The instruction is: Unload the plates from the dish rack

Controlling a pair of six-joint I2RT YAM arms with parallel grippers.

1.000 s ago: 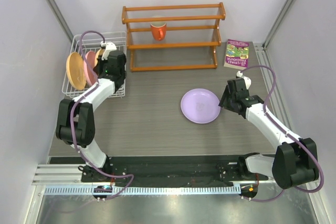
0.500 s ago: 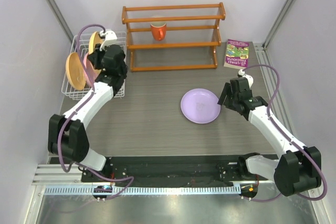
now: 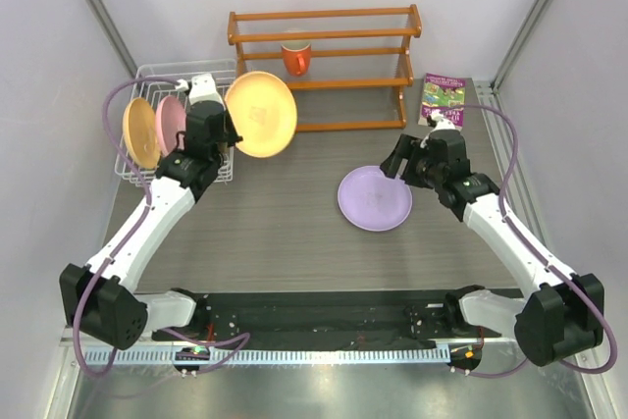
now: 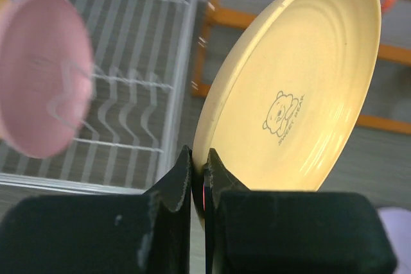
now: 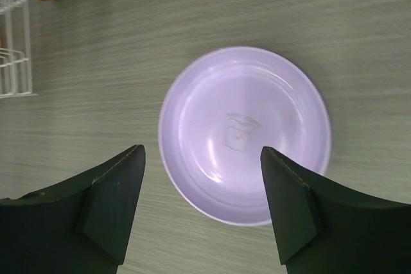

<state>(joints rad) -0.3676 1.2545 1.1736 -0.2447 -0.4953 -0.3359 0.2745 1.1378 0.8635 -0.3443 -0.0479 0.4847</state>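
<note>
As the orange-tan plate (image 3: 261,114) hangs in the air just beside the dish rack (image 3: 147,74), tilted up on its edge, the step in hand seems to be the carrying of this plate out to the table (image 3: 294,242). The left gripper (image 4: 199,165) is clamped on its lower rim, the jaws pressed together with only the thin rim between them. In the rack stand the pink plate (image 3: 173,115) and the other orange-tan plate (image 3: 139,131), both upright, so I judge that about half of the work is left. The lavender plate (image 3: 375,198) lies flat on the table, right of the middle, and the right gripper (image 5: 202,152) hovers over it with its jaws wide apart, holding nothing. The next move, I think, calls for swinging the held plate over to the right gripper, which is to take hold of it before the left jaws let go. The wooden shelf (image 3: 324,17) is near, so the swing needs some care.
</note>
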